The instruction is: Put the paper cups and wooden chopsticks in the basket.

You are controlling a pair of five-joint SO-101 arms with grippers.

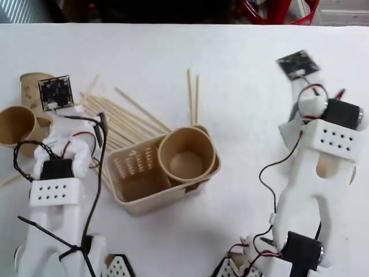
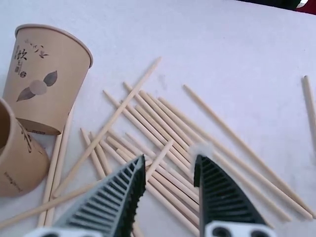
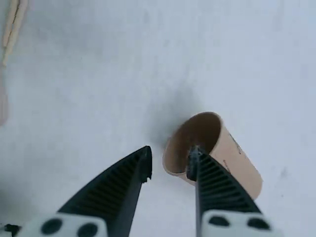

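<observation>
four paper cups show: one upright (image 1: 186,156) in the basket (image 1: 150,202), two (image 1: 16,124) near the left arm, and a lying cup (image 3: 217,148) at the right gripper (image 3: 169,165), whose jaws are spread and empty, one finger at the cup's mouth. the left gripper (image 2: 169,173) hangs spread, holding nothing, over loose chopsticks (image 2: 158,128). the cups look light and crushable, so pinch the rim wall gently. the chopsticks look stiff, thin and prone to roll, so take them mid-length. the white table (image 1: 248,52) looks smooth; something red sits beyond its far edge.

White table (image 1: 242,52), dark background (image 1: 144,10) behind
</observation>
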